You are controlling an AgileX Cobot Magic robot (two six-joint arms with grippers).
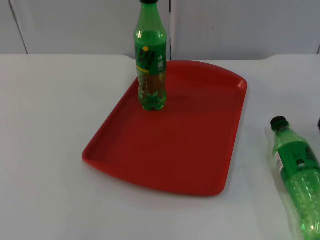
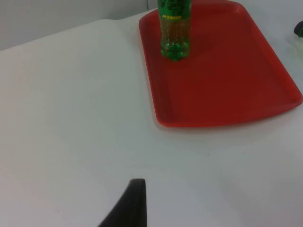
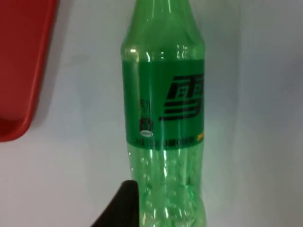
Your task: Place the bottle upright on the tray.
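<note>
While one green bottle [image 1: 150, 65] stood upright near the far left corner of the red tray [image 1: 190, 150], a second green bottle [image 1: 298, 175] lay on its side on the white table [image 1: 45, 140], just beside the tray's right edge, its black cap pointing toward the grey partition wall [image 1: 240, 25]. A black fingertip of the right gripper [image 3: 120, 208] hovered close over the lying bottle's lower body; whether its fingers were open could not be told. A fingertip of the left gripper [image 2: 128, 208] hung above bare table, well apart from the tray, its opening likewise unclear.
</note>
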